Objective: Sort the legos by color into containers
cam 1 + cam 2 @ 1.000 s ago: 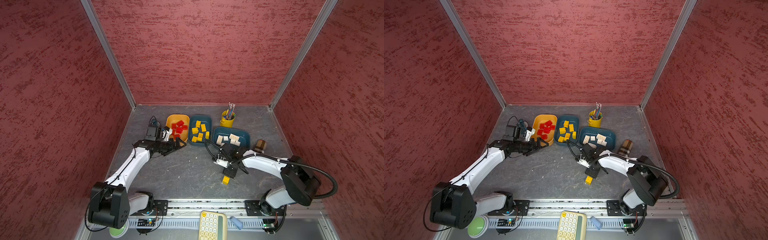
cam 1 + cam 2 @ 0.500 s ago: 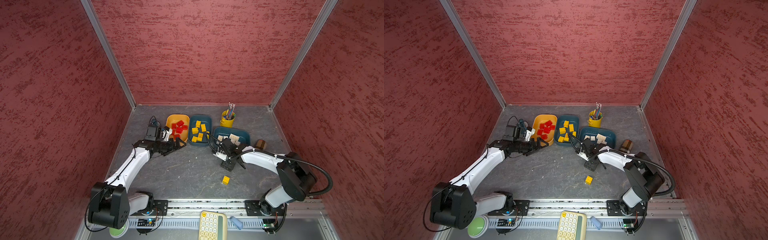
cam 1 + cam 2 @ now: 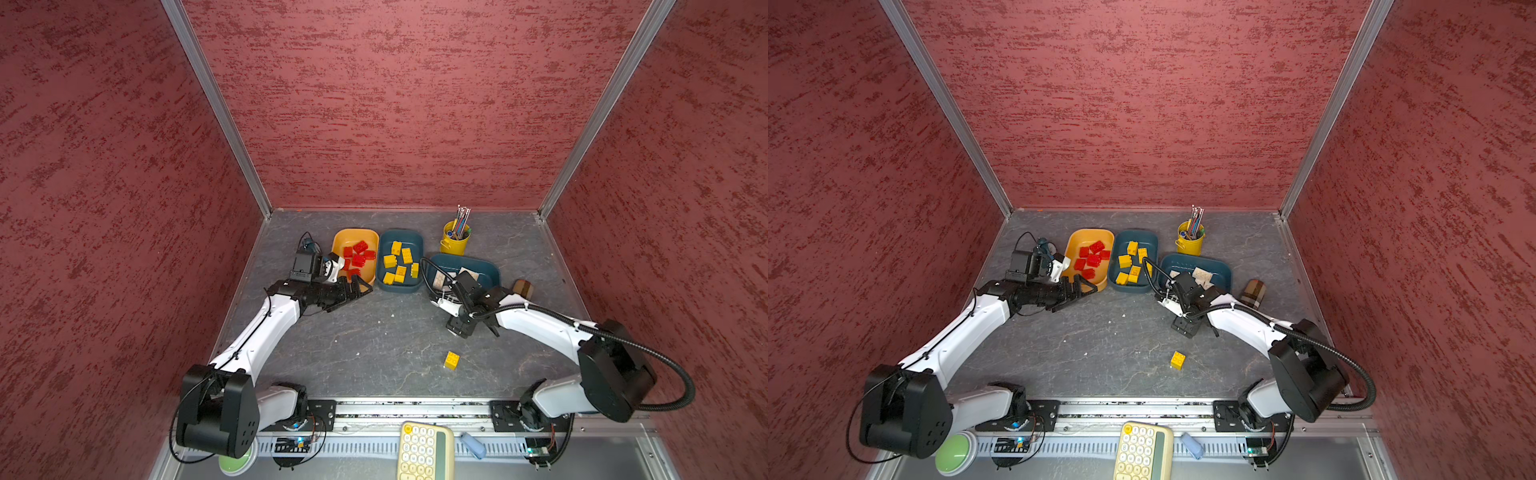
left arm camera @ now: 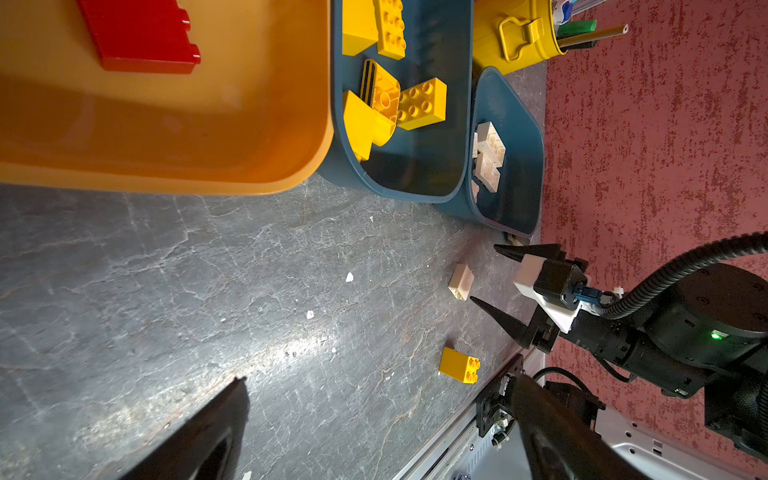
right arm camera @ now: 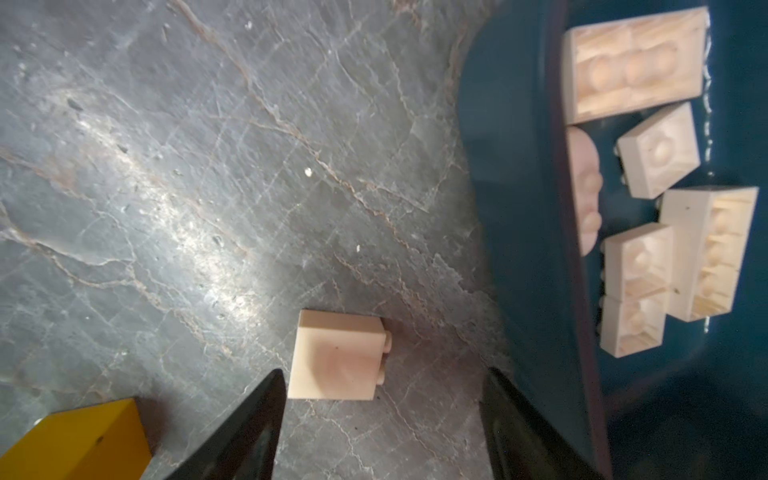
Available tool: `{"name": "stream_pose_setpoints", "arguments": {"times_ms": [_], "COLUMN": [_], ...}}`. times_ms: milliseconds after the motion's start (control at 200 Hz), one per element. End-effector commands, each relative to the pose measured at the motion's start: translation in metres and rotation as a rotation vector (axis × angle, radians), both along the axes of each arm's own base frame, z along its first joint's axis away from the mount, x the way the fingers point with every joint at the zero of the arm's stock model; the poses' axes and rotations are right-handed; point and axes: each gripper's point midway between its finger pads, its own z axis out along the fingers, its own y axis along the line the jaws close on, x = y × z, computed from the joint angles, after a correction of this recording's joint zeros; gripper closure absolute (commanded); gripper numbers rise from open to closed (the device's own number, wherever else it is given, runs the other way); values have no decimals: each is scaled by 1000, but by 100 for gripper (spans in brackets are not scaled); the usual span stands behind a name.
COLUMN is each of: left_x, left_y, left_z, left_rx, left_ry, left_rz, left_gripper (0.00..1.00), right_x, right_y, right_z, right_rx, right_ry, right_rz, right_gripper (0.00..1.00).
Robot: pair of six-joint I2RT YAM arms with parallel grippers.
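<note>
1. the right gripper (image 4: pixel 484 273) has its jaws apart with nothing in them, tips low over the table.
2. the loose cream brick (image 5: pixel 338 355) lies on its side just ahead of those tips, closer to one finger. the teal tub (image 5: pixel 523 208) of cream bricks is just outside the other finger.
3. it looks light, hard and smooth. i'd pinch the flat side walls, not the studs, centred so it can't squirt out.
4. a yellow brick (image 5: pixel 79 440) sits outside the nearer finger. the left gripper (image 4: pixel 380 380) hangs wide apart, empty.
</note>
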Motion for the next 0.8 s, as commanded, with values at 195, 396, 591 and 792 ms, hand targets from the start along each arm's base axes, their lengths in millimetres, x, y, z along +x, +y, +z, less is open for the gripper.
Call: {"name": "stream_pose_setpoints", "arguments": {"times_ms": [195, 396, 591, 792], "left_x": [2, 4, 5, 5], "left_y": [-2, -3, -4, -4], "left_z": [11, 10, 10, 10], "left_rx": [2, -3, -6, -3], "left_ry": [-39, -40, -38, -39], "left_rz": [-11, -12, -19, -17], "left_gripper": [1, 1, 1, 1], "right_x": [-11, -15, -12, 2], "right_y": [-14, -38, -44, -33], "right_z": [-11, -8, -19, -18], "right_rx": [-54, -164, -217, -192], "right_ry": [35, 3, -13, -58], "right_rz": [25, 27, 63, 86], "right_gripper": [24, 24, 24, 24]}}
